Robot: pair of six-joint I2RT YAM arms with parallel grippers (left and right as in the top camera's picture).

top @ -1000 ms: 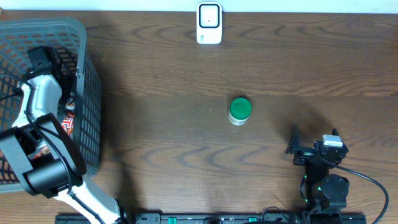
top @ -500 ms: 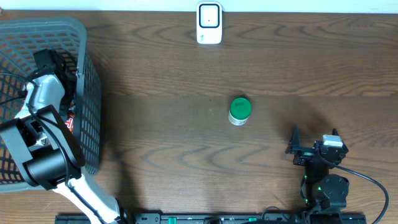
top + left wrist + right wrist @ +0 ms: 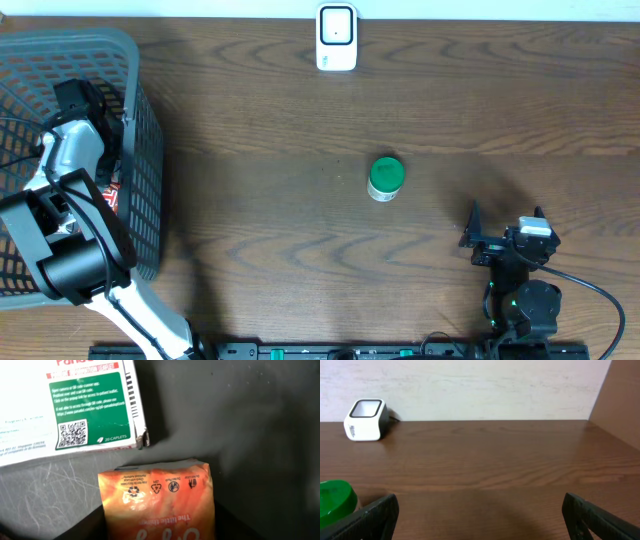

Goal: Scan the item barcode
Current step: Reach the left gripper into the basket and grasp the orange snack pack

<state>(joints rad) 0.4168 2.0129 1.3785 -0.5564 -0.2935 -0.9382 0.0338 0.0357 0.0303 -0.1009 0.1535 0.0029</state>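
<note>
Orange packet (image 3: pixel 157 505) lies on the basket (image 3: pixel 250 420) floor in the left wrist view, beside a white caplet box (image 3: pixel 70 405). It is likely light, soft, crinkly and slippery, so best pinched across its flat faces. Whether the left pincer (image 3: pixel 85 105) clasps it I cannot tell. Overhead, that pincer is down in the basket, far left. Right wrist view: the right pincer (image 3: pixel 480 516) is released.

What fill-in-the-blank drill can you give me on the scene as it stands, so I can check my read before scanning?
1. The left arm reaches into the grey ____.
2. In the left wrist view, the packet below the white box is ____.
3. The container out on the table has a ____ lid.
4. The right arm's jaws stand ____.

Missing words: basket; orange; green; open.
</note>
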